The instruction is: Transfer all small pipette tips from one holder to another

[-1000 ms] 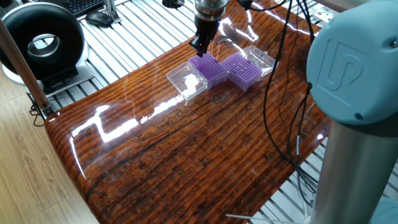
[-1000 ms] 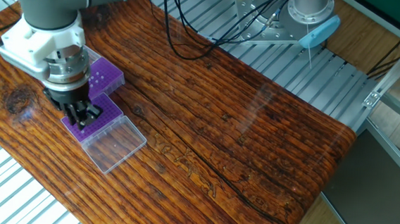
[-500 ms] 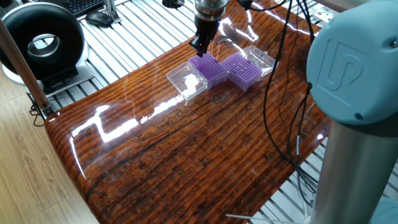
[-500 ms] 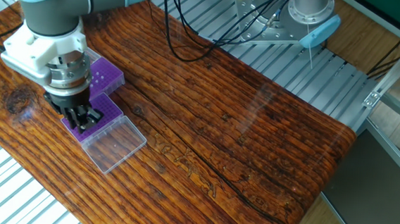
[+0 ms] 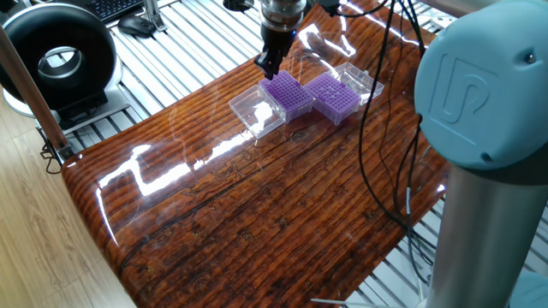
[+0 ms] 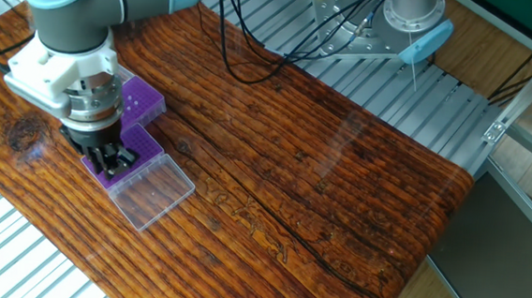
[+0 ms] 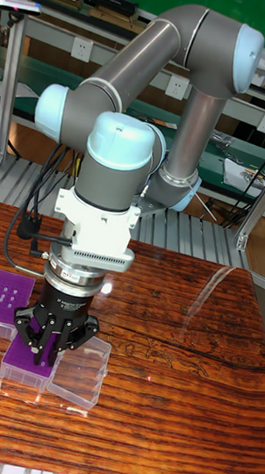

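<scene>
The pincer (image 7: 47,353) points straight down over the nearer purple rack (image 7: 30,357), its tips hanging just above the rack's grid, close to the edge that meets the rack's clear flip-open lid (image 7: 77,371). In the tall fixed view the two fingers (image 7: 40,346) stand close together, with only a thin gap between them. Whether a pipette tip sits in that gap is too small to tell, so I cannot say if the pincer is closed on something or merely nearly closed.

Taking that rack as the landmark, the second purple rack (image 6: 141,101) sits touching its far corner, offset diagonally, with its own clear lid (image 5: 360,79) opened away from the arm. A few pale dots, probably small pipette tips (image 7: 6,293), show on this second rack's top in the tall fixed view; one can be made out on the nearer rack, which the pincer partly hides.

The relation that matters is vertical: each tip stands upright in its hole, long axis in line with the pincer's own axis, so any pick or insertion is a straight drop or lift. The sideways travel between racks is short, along the diagonal joining them. The rest of the wooden desk (image 6: 320,181) stretches away from the racks.
</scene>
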Motion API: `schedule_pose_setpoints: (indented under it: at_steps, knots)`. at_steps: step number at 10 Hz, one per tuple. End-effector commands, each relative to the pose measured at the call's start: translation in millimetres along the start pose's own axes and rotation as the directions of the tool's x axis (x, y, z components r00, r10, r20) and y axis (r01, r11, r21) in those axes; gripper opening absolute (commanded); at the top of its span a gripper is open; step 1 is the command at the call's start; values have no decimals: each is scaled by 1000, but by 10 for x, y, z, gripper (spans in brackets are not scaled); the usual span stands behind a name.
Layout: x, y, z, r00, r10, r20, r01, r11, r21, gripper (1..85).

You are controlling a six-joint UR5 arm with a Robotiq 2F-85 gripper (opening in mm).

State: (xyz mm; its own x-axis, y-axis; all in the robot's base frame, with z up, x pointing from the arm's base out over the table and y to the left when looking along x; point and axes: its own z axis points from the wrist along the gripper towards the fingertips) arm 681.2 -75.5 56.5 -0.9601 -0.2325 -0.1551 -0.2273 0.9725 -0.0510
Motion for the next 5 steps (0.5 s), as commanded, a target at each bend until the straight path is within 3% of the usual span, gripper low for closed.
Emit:
schedule_pose_setpoints:
  at_steps: [1, 5]
  knots:
    - [-11, 23, 8, 1000, 11, 6, -11, 1000, -7, 250]
    - [-11, 10, 46, 1000, 9, 9, -9, 1000, 1, 250]
